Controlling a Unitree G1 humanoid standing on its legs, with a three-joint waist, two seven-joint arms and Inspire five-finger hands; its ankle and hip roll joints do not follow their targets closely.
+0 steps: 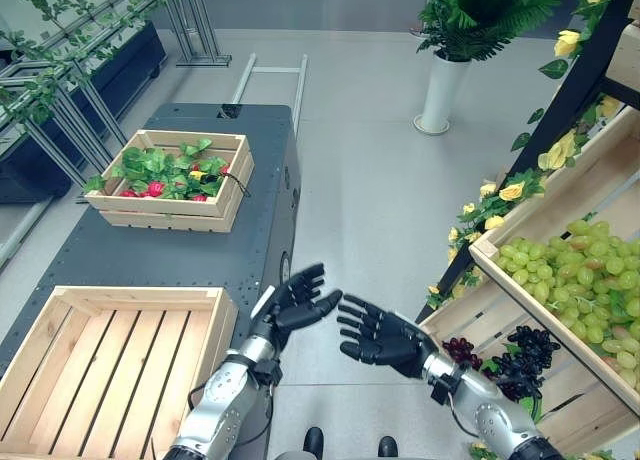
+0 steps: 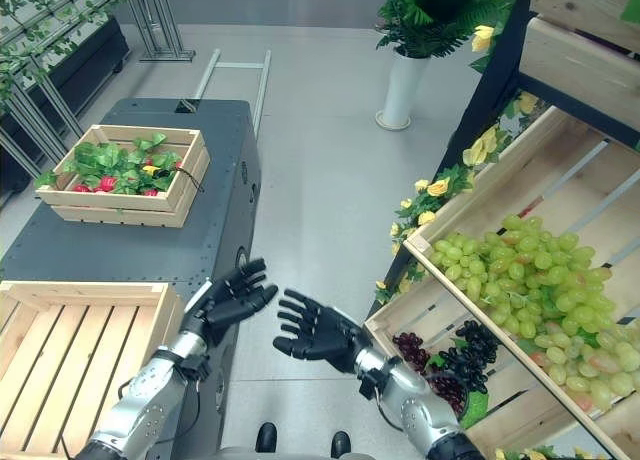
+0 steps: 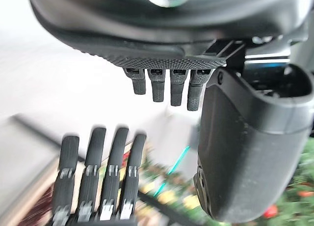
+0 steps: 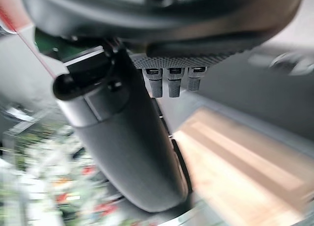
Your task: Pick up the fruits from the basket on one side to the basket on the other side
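Both dark hands hover over the floor between the tabletop and the shelf. The left hand [image 1: 298, 302] and right hand [image 1: 382, 335] face each other, fingers straight and spread, holding nothing. To the right, shelf crates hold green grapes [image 1: 565, 270] and, nearer, dark grapes [image 1: 520, 355]. To the left, an empty wooden crate [image 1: 30, 355] sits near on the dark tabletop [image 1: 200, 255]; a leafy crate [image 1: 225, 195] lies farther. Probably best: the right hand reaches for the dark grapes, closing gently around the bunch. A white vase [image 1: 440, 95] stands far on the grey floor.
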